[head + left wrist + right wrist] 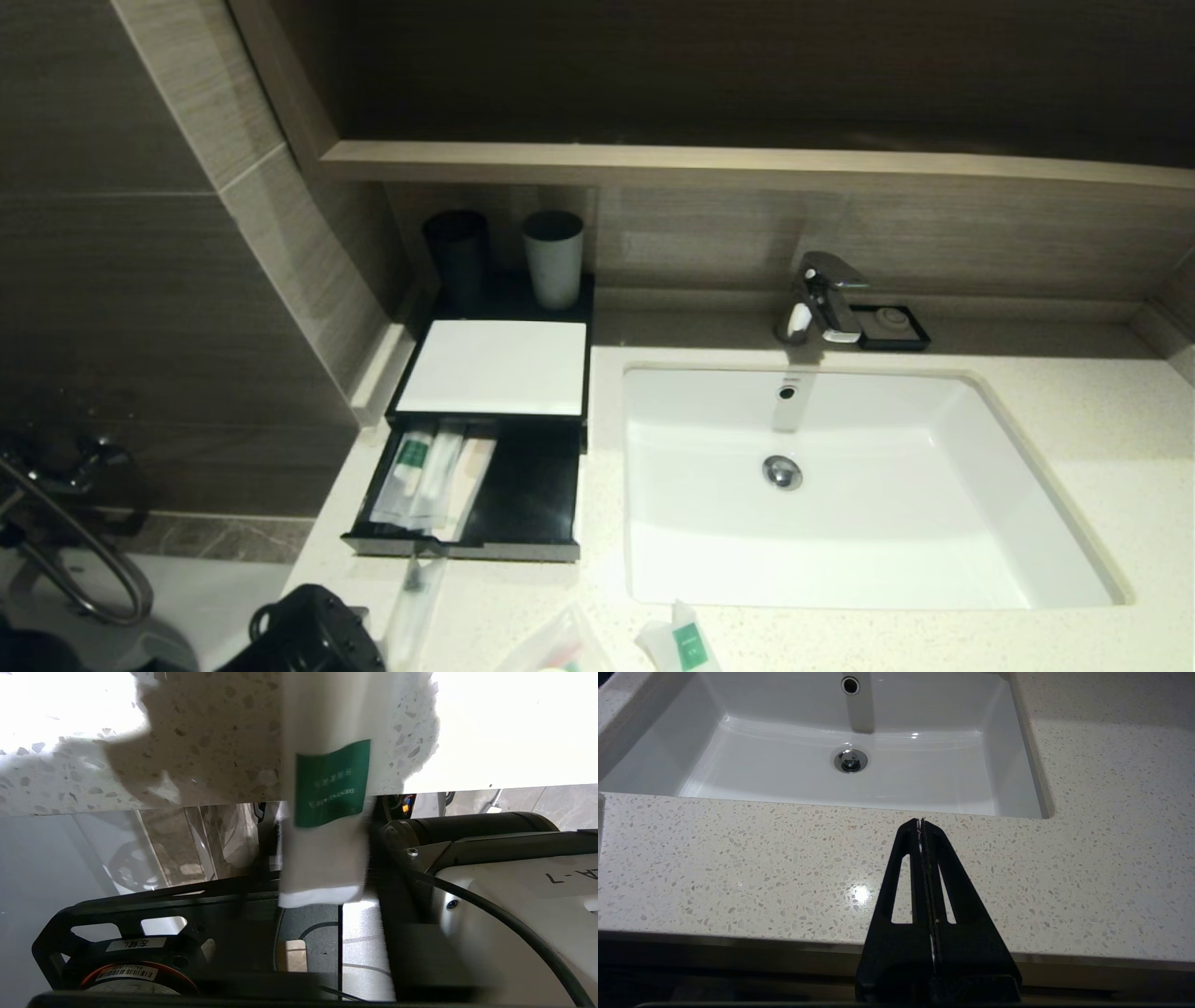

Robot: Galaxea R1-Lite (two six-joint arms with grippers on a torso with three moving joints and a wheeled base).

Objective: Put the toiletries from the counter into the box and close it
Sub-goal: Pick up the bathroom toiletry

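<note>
The black box with a white top stands at the back left of the counter. Its front drawer is pulled out and holds a few packets. A long thin sleeve with a green label lies at the counter's front edge and overhangs it. My left gripper is at the sleeve's near end. A clear pouch and a white sachet with a green label lie further right. My right gripper is shut and empty over the counter in front of the basin.
A dark cup and a grey cup stand behind the box. The white basin fills the middle, with the faucet and a black soap dish behind it. A wooden ledge runs above.
</note>
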